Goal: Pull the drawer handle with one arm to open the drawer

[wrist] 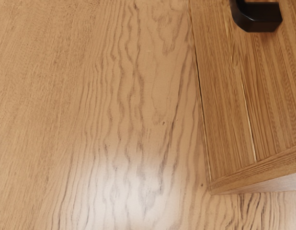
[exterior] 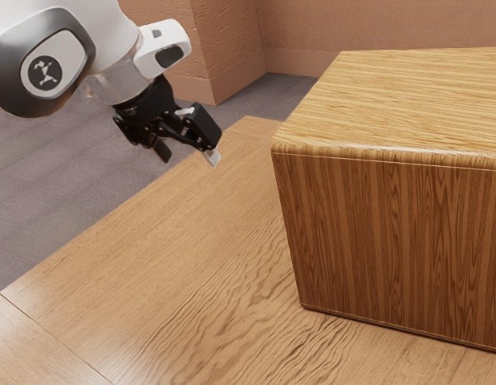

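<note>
Well apart from the cabinet: pincer spread open above the table

The pincer [exterior: 188, 154] is held in the air over the table [exterior: 176, 265], tilted down toward the exterior view's right. Its black fingers are seen spread, with nothing between them. On the white arm [exterior: 111, 48] behind it a round dark badge [exterior: 49, 70] is carried, marked with a small white symbol; no letters can be made out.

A broad stretch of bare tabletop is left between the pincer and the wooden cabinet [exterior: 392, 208], which stands on the table at the exterior view's right. The table's left edge is met by grey floor [exterior: 47, 176], and brick-coloured walls [exterior: 232, 40] close the far side.

In the wrist view the black handle [wrist: 256, 17] is seen on the drawer front [wrist: 277, 96], well apart from the hand, with the cabinet's lower corner resting on the table. Thin seams are drawn around the front; what the drawer holds is hidden.
</note>
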Available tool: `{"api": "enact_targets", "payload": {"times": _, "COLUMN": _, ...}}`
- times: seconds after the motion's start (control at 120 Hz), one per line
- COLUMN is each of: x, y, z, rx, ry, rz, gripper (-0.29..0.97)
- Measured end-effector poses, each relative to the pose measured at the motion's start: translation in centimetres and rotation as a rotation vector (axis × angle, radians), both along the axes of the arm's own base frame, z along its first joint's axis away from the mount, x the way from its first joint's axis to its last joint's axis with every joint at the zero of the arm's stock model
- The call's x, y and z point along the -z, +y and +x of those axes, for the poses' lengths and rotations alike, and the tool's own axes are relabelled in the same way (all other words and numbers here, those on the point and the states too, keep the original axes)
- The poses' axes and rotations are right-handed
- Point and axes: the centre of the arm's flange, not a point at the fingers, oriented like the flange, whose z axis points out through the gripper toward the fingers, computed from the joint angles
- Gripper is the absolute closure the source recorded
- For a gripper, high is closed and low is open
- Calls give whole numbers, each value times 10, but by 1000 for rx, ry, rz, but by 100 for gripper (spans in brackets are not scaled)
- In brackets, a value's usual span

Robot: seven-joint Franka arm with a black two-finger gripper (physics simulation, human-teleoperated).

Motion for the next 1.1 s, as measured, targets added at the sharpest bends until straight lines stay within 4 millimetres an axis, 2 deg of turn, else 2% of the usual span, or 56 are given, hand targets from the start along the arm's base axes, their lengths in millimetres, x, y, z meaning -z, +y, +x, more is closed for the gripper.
{"api": "enact_targets", "payload": {"times": 0.075, "x": -9, "y": -9, "z": 8, "rx": 13, "ry": -27, "rz": 2, "gripper": 0}}
{"api": "enact_targets", "payload": {"times": 0.208, "x": -28, "y": -50, "z": 17, "rx": 71, "ry": -76, "rz": 7, "gripper": 0}}
{"api": "enact_targets", "payload": {"times": 0.3, "x": -38, "y": -61, "z": 22, "rx": 83, "ry": -101, "rz": 7, "gripper": 0}}
{"api": "enact_targets", "payload": {"times": 0.35, "x": -35, "y": -56, "z": 35, "rx": 67, "ry": -102, "rz": 9, "gripper": 0}}
{"api": "enact_targets", "payload": {"times": 0.458, "x": -24, "y": -25, "z": 62, "rx": -1, "ry": -93, "rz": 4, "gripper": 0}}
{"api": "enact_targets", "payload": {"times": 0.65, "x": 1, "y": 33, "z": 82, "rx": -114, "ry": -54, "rz": -47, "gripper": 0}}
{"api": "enact_targets", "payload": {"times": 0.708, "x": 7, "y": 44, "z": 86, "rx": -135, "ry": -44, "rz": -54, "gripper": 0}}
{"api": "enact_targets", "payload": {"times": 0.817, "x": 10, "y": 40, "z": 88, "rx": -132, "ry": -40, "rz": -62, "gripper": 0}}
{"api": "enact_targets", "payload": {"times": 0.992, "x": 29, "y": 22, "z": 112, "rx": -114, "ry": -20, "rz": -83, "gripper": 0}}
{"api": "enact_targets", "payload": {"times": 1.1, "x": 40, "y": 23, "z": 118, "rx": -117, "ry": -22, "rz": -154, "gripper": 0}}
